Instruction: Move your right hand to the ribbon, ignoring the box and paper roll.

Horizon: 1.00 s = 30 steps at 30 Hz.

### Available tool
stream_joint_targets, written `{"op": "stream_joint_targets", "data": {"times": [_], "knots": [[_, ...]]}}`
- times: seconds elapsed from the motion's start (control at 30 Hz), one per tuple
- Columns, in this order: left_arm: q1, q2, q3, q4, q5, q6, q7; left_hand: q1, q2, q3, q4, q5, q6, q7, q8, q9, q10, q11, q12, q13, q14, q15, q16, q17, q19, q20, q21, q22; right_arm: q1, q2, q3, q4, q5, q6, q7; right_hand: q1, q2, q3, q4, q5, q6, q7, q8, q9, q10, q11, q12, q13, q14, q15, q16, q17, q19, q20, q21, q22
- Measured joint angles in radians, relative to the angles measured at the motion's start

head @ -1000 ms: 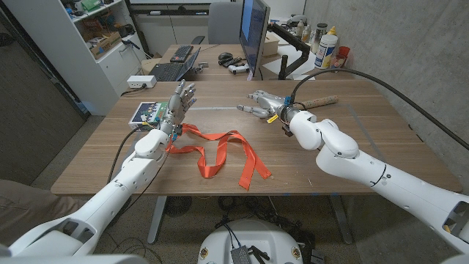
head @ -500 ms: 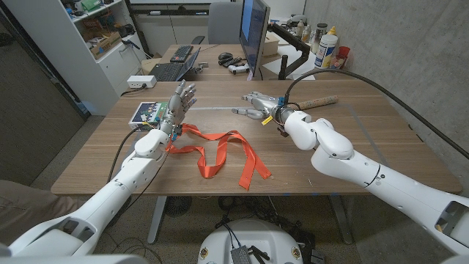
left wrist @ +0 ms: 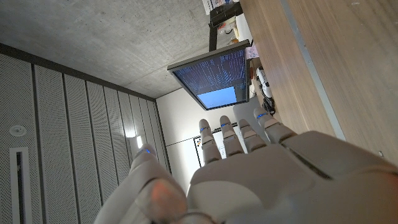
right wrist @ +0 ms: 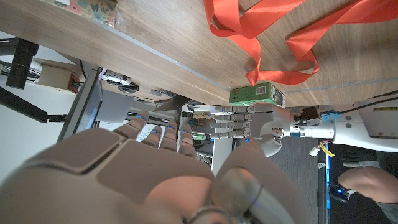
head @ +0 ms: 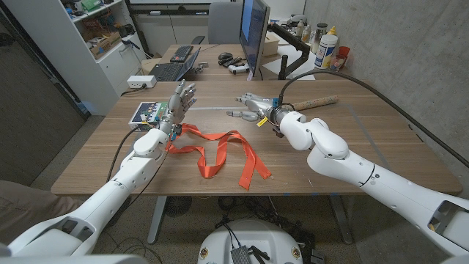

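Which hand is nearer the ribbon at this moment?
Left. The left hand stands right beside the ribbon at its left end; the right hand hovers farther back, beyond the loops.

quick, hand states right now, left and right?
Left hand: open, fingers apart, holding nothing.
Right hand: open, fingers extended, holding nothing, not yet at the ribbon.

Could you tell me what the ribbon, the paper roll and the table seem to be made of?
The ribbon looks like flat woven fabric, orange with a slight sheen; it folds and loops limply. The paper roll looks like matte brown kraft paper or cardboard, though it is too small to be sure. The table looks like wood or wood veneer, with visible grain and a satin finish.
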<state>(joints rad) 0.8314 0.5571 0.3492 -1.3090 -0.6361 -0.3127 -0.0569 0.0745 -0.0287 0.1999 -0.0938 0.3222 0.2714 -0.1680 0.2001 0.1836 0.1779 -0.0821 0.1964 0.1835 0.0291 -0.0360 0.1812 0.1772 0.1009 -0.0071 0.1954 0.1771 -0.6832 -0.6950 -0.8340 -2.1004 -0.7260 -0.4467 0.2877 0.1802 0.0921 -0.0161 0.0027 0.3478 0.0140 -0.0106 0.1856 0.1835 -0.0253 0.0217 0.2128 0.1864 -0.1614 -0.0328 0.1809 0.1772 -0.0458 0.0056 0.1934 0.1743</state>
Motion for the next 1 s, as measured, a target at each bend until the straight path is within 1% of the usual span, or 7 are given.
{"op": "stream_joint_targets", "data": {"times": [0.2, 0.33, 0.57, 0.67, 0.8, 0.93, 1.0], "knots": [[0.008, 0.003, -0.001, -0.01, -0.001, 0.0, 0.001, 0.0, 0.0, 0.0, 0.0, 0.0, 0.0, 0.0, 0.0, 0.0, 0.0, 0.0, 0.0, 0.0, -0.005, 0.005, 0.0, 0.0, 0.0, 0.0, 0.0, 0.0, 0.0, 0.011, -0.003, 0.015, 0.003, 0.029, -0.003, 0.0, 0.0, 0.0, 0.0, 0.0, -0.003, -0.002, 0.0, 0.0, -0.009, 0.002, 0.0, 0.0, -0.003, -0.003, 0.0, 0.0, 0.0, 0.0, 0.0, 0.0], [0.012, 0.005, -0.002, -0.015, -0.001, 0.0, 0.004, 0.0, 0.0, 0.0, 0.0, 0.003, 0.0, 0.0, 0.0, 0.0, 0.0, 0.0, 0.0, 0.0, -0.005, 0.005, 0.0, 0.0, 0.0, 0.0, 0.0, 0.0, 0.001, 0.017, -0.003, 0.027, 0.014, 0.049, -0.004, 0.0, 0.0, -0.006, 0.006, 0.0, -0.011, 0.0, 0.0, 0.0, -0.014, -0.003, -0.008, 0.0, -0.003, -0.003, 0.0, 0.0, 0.0, 0.0, 0.0, 0.0], [0.021, 0.006, -0.003, -0.026, -0.001, 0.001, 0.013, 0.0, 0.0, -0.004, -0.004, 0.004, 0.0, 0.0, 0.0, 0.0, 0.0, 0.0, 0.0, 0.0, -0.005, 0.005, 0.0, 0.0, 0.0, 0.0, 0.0, 0.0, 0.005, 0.025, -0.006, 0.045, 0.029, 0.075, 0.004, -0.014, 0.006, -0.01, 0.01, 0.0, -0.02, 0.002, 0.0, 0.0, -0.02, 0.002, -0.008, 0.0, -0.003, -0.003, 0.0, 0.0, 0.0, 0.0, 0.0, 0.0], [0.024, 0.006, -0.004, -0.03, -0.001, 0.002, 0.016, 0.0, 0.0, -0.004, -0.004, 0.004, 0.0, 0.0, 0.0, 0.0, 0.0, 0.0, 0.0, 0.0, -0.005, 0.005, 0.0, 0.0, 0.0, 0.0, 0.0, 0.0, 0.008, 0.029, -0.009, 0.054, 0.035, 0.085, 0.011, -0.018, 0.002, -0.01, 0.01, 0.0, -0.023, -0.002, 0.0, 0.0, -0.025, -0.004, -0.008, 0.0, -0.003, -0.003, 0.0, 0.002, 0.0, 0.0, 0.0, 0.0], [0.028, 0.007, -0.005, -0.037, -0.001, 0.003, 0.021, 0.0, 0.0, -0.004, -0.004, 0.004, 0.0, 0.0, 0.0, 0.0, 0.0, 0.0, 0.0, 0.0, -0.005, 0.005, 0.0, 0.0, 0.0, 0.0, 0.0, 0.0, 0.011, 0.033, -0.013, 0.06, 0.038, 0.092, 0.016, -0.024, 0.007, -0.014, 0.014, 0.0, -0.03, 0.005, 0.0, 0.0, -0.025, -0.004, -0.008, 0.0, -0.003, -0.003, 0.0, 0.002, -0.011, 0.004, 0.0, 0.0], [0.033, 0.012, -0.007, -0.046, 0.004, 0.007, 0.034, 0.0, 0.0, -0.004, -0.004, 0.004, 0.0, 0.0, 0.0, 0.0, 0.0, 0.0, 0.0, 0.0, -0.005, 0.005, 0.0, 0.0, 0.0, 0.0, 0.0, 0.0, 0.013, 0.038, -0.017, 0.069, 0.038, 0.096, 0.018, -0.027, 0.003, -0.014, 0.014, 0.0, -0.036, 0.0, 0.0, 0.0, -0.032, 0.003, -0.008, 0.0, -0.003, -0.003, 0.0, 0.002, -0.011, 0.003, 0.0, 0.0], [0.036, 0.013, -0.008, -0.051, 0.006, 0.01, 0.04, 0.0, 0.0, -0.004, -0.004, 0.004, 0.0, 0.0, 0.0, 0.0, 0.0, 0.0, 0.0, 0.0, -0.005, 0.005, 0.0, 0.0, 0.0, 0.0, 0.0, 0.0, 0.014, 0.039, -0.02, 0.072, 0.038, 0.097, 0.019, -0.027, 0.003, -0.014, 0.014, 0.0, -0.043, 0.007, -0.005, 0.0, -0.032, 0.003, -0.008, 0.0, -0.003, -0.003, 0.0, 0.002, -0.011, 0.003, 0.0, 0.0]]}}
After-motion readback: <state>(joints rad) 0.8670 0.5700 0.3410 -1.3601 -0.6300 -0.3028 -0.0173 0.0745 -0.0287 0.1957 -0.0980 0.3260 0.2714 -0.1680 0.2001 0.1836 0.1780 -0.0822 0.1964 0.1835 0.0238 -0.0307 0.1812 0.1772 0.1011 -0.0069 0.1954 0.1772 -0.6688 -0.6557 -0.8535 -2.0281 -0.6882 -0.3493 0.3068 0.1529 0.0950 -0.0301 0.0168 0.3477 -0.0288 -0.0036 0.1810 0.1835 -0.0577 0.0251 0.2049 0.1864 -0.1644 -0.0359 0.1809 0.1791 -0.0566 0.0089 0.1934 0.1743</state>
